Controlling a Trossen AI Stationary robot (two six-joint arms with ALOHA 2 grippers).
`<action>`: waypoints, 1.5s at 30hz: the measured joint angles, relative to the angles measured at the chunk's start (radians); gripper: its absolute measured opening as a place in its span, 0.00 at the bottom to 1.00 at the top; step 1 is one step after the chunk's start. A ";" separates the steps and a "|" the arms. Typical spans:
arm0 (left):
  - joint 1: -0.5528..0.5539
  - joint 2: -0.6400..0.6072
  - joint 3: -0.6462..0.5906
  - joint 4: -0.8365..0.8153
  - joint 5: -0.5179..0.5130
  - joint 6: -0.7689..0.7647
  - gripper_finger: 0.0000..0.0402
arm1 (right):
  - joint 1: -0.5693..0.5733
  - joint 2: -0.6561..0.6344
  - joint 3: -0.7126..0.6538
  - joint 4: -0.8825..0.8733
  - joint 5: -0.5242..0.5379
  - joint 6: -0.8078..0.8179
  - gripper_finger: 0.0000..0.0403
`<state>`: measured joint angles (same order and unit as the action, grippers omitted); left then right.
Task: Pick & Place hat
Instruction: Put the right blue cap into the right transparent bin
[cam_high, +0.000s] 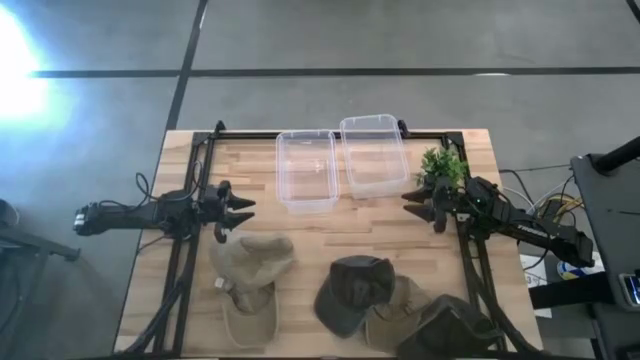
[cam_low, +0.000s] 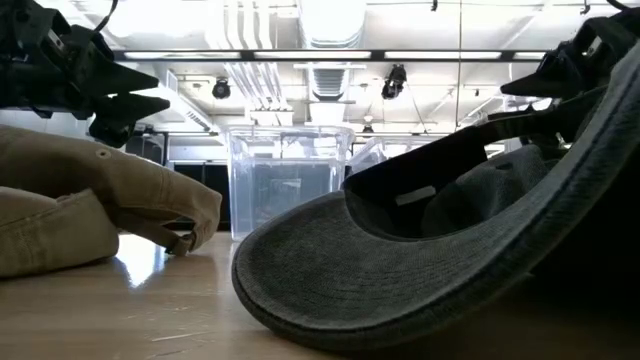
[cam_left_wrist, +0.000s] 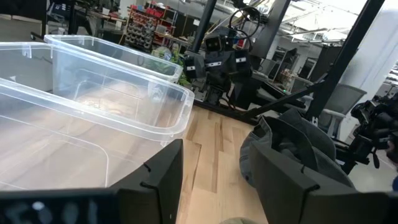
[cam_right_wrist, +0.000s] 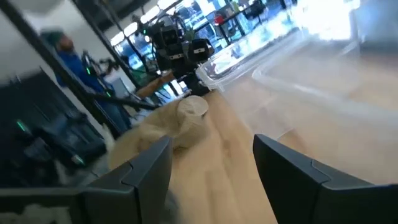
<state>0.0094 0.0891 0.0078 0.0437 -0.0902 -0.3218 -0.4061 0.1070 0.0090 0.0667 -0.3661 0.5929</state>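
Note:
Several caps lie on the wooden table. A tan cap (cam_high: 250, 262) lies near the left, with another tan cap (cam_high: 248, 318) below it. A dark grey cap (cam_high: 352, 290), a tan cap (cam_high: 398, 318) and a dark olive cap (cam_high: 450, 330) lie at the near right. My left gripper (cam_high: 243, 212) is open, above the table just beyond the tan cap. My right gripper (cam_high: 412, 205) is open, near the right bin. Neither touches anything. The dark cap (cam_low: 440, 250) fills the low view; the tan cap (cam_low: 100, 205) shows at its left.
Two clear plastic bins (cam_high: 307, 170) (cam_high: 374, 152) stand side by side at the table's far middle. A small green plant (cam_high: 442, 166) stands at the far right. A black frame rail runs along the table's far edge and sides. Bare wood lies between the bins and the caps.

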 joint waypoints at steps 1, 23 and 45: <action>0.000 0.000 0.000 0.000 0.000 0.000 0.44 | 0.000 0.000 0.000 0.002 0.000 0.062 0.54; 0.000 0.000 0.000 0.000 0.000 0.000 0.44 | 0.070 0.148 0.080 0.329 0.075 0.680 0.54; 0.000 0.000 0.000 -0.001 0.000 0.000 0.44 | 0.709 0.993 1.107 -1.196 0.068 0.059 0.54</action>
<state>0.0097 0.0889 0.0076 0.0429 -0.0904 -0.3220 0.3026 1.0998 1.1161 -1.1290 -0.2986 0.6518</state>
